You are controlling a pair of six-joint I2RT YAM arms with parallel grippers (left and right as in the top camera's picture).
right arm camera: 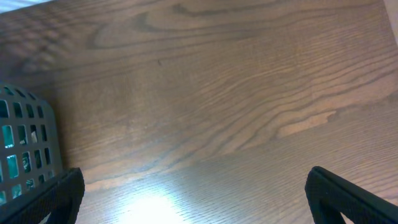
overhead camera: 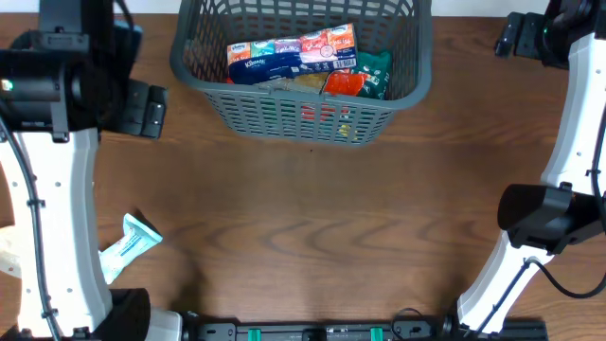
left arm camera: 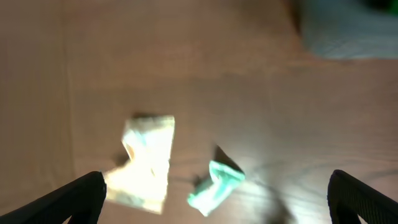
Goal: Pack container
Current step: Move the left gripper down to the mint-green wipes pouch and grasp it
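Note:
The dark grey slotted container [overhead camera: 398, 90] stands at the back middle of the table and holds several packets, among them a blue tissue pack [overhead camera: 270, 59], a red one and a green one. Its corner shows in the right wrist view [right arm camera: 25, 149]. A pale green packet [overhead camera: 128, 244] lies at the front left; it also shows in the left wrist view [left arm camera: 214, 185], next to a pale yellow packet [left arm camera: 146, 165]. My left gripper [left arm camera: 214, 199] is open above both packets, holding nothing. My right gripper [right arm camera: 196, 196] is open and empty over bare table.
The wooden table [overhead camera: 322, 218] runs between the container and the front edge. The left arm [overhead camera: 57, 161] stands over the left side, the right arm [overhead camera: 559, 189] over the right side. A pale blurred object [left arm camera: 348, 31] sits at the top right of the left wrist view.

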